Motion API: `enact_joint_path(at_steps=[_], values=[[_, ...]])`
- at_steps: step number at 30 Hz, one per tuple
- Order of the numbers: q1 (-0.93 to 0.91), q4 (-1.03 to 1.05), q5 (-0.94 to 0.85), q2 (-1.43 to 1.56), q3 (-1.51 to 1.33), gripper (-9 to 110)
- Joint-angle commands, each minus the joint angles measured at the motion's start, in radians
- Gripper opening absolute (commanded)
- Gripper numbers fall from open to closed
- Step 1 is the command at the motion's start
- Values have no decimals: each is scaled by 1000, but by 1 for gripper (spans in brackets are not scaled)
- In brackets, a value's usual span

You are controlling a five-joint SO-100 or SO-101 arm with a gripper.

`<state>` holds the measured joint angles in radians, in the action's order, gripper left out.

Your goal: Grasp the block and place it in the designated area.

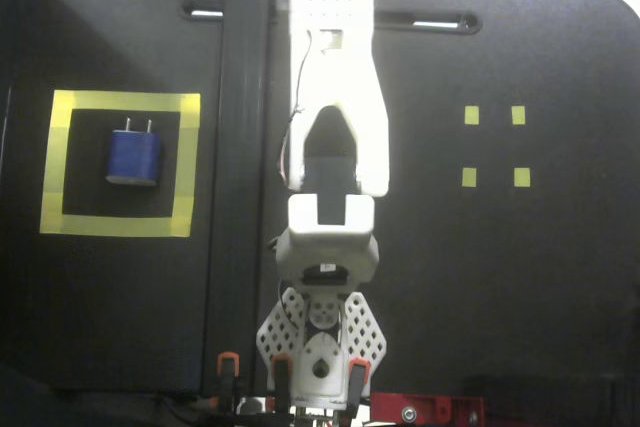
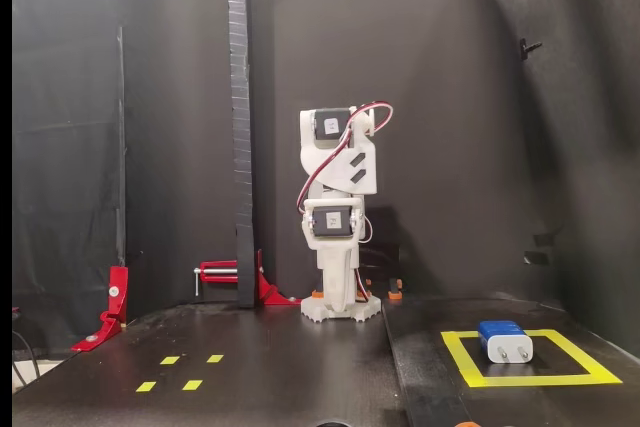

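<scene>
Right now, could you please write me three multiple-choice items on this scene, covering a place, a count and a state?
1. Where is the block?
A. Inside the yellow square outline
B. Among the small tape squares
C. In the gripper

2. How many small tape squares are there?
A. Two
B. Four
C. Six

3. How does the arm stand?
A. Over the block
B. Clear of the block
C. Over the small squares

Answers: 1 A, both fixed views show yellow tape all around it. 2 B, they form a two-by-two group. 3 B, it stands along the table's middle, apart from the block.
</scene>
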<state>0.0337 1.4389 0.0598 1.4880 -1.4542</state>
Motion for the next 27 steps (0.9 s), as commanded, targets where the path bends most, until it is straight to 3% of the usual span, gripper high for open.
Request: enact_joint_path(at_steps=[1, 27], values=[[-14, -44, -20, 71, 8, 0], [-41, -1051, -51, 1269, -1215, 0]])
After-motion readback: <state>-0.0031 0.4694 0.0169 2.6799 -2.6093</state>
